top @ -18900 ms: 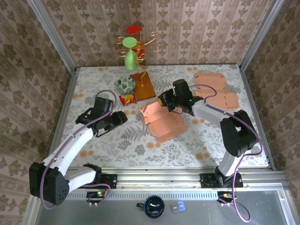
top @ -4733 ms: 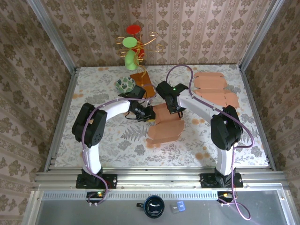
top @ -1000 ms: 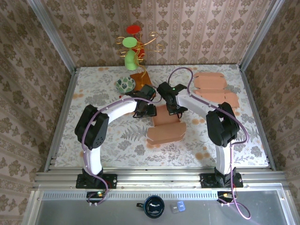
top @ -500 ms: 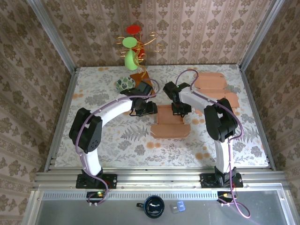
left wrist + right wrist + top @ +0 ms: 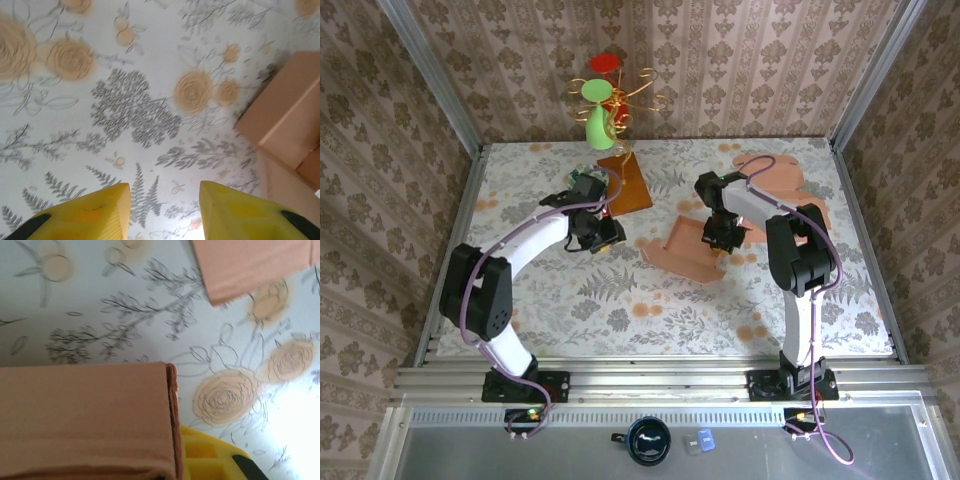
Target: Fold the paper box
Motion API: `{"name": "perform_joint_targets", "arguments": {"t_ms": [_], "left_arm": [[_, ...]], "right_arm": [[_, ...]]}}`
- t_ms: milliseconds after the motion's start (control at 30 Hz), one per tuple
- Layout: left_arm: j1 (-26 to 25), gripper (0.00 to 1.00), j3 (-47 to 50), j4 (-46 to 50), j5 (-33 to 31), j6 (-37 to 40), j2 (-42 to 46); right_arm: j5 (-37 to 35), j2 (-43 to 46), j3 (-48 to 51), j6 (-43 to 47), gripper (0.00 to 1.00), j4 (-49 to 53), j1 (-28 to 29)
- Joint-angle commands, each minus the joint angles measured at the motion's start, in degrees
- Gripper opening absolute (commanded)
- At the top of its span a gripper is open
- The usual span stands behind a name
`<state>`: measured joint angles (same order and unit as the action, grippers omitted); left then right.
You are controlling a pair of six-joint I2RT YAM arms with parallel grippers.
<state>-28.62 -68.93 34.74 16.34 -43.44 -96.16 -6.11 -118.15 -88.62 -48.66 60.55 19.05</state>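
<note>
Top external shows the right tool (image 5: 722, 240) pinching the paper box (image 5: 682, 256); left tool (image 5: 608, 236) stands parted, holding nothing.

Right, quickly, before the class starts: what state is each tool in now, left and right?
Left tool: open, nothing between its fingers.
Right tool: closed on the edge of the paper box.

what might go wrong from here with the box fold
1. The right gripper is shut on one edge of the paper box, while the left gripper hangs open over the table beside it; the partly folded flaps may spring open or slip.
2. The spare flat blanks lie close under the right arm, which could drag them.
</note>
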Motion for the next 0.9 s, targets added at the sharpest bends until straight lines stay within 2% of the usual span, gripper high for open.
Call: {"name": "perform_joint_targets", "arguments": {"t_ms": [0,267,500,867], "left_arm": [[-0.2,0.39,3.3,0.5,3.3,-1.9,1.9],[-4.2,0.36,8.4,-7.8,5.9,-8.4,1.6],[-9.6,0.34,12.2,-20.7,7.4,-17.1,-0.4],[-12.9,0.31,17.7,-38.0,8.1,-27.4,-3.2]], "right_arm": [[3.5,0.1,0.5,-10.0,0.00,4.9,-0.1],[9.5,-0.6,1.0,-23.9,0.00,11.5,-0.2],[19.3,2.1,8.9,-35.1,0.00,4.5,1.7],[24.7,6.2,16.6,-47.3,0.00,-4.8,5.5]]}}
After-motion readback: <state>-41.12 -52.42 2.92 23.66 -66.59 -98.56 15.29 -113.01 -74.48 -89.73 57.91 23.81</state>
